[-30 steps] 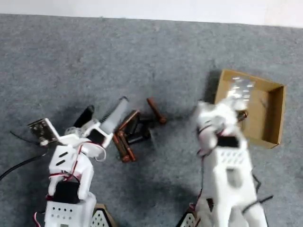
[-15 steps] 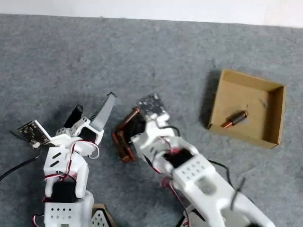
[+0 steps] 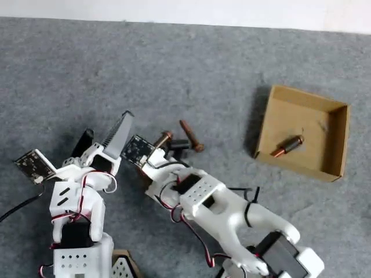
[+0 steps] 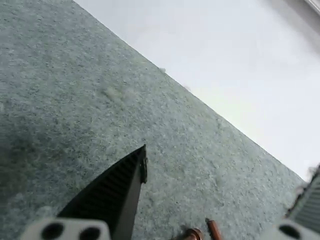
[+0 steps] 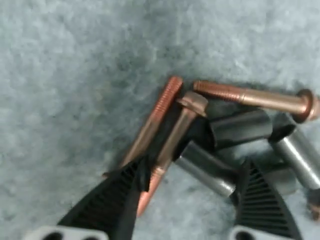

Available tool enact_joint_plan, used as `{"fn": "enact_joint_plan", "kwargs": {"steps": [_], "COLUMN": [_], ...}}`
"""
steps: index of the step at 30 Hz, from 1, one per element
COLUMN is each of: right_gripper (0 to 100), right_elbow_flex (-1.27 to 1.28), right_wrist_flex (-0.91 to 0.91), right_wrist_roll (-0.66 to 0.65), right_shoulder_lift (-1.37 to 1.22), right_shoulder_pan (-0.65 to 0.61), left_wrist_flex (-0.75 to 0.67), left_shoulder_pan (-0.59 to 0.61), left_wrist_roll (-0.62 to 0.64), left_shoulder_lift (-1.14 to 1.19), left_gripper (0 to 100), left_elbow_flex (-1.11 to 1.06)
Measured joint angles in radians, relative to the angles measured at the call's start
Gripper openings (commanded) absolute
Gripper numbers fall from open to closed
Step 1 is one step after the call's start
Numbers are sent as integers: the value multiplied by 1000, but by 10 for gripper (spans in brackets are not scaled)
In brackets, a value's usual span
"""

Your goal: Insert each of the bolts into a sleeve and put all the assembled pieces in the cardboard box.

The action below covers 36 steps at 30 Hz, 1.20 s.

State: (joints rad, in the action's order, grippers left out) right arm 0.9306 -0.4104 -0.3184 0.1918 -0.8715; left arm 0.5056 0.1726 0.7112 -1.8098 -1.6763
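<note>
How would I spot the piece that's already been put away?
On the grey carpet, far right, find the open brown cardboard box. A copper-coloured bolt piece lies slanted on its floor. It alone is inside; the other bolts are heaped on the carpet.

The bolts [image 5: 250, 97] are threaded metal with a coppery sheen. The sleeves [image 5: 240, 127] are smooth dark-grey metal. The box [image 3: 343, 139] is matt brown cardboard. Rough grey carpet covers the worktop [image 3: 174, 63]. The fingers [image 5: 117, 197] are ribbed black plastic.
</note>
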Motion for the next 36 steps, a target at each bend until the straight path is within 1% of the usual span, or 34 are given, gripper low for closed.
{"fn": "enact_joint_plan", "kwargs": {"steps": [8, 15, 31, 36], "right_gripper": [256, 256, 255, 255], "right_elbow_flex": [-52, -117, -121, -129], "right_wrist_flex": [2, -118, -132, -146], "right_wrist_roll": [-37, -40, -40, -40], "right_shoulder_lift": [-129, -152, -152, -81], "right_shoulder_pan": [0, 20, 28, 29], "left_wrist_flex": [0, 0, 0, 0], "left_shoulder_pan": [2, 2, 2, 2], "left_wrist_roll": [0, 0, 0, 0], "left_shoulder_lift": [0, 0, 0, 0], "left_gripper": [453, 453, 453, 453], "left_elbow_flex": [0, 0, 0, 0]}}
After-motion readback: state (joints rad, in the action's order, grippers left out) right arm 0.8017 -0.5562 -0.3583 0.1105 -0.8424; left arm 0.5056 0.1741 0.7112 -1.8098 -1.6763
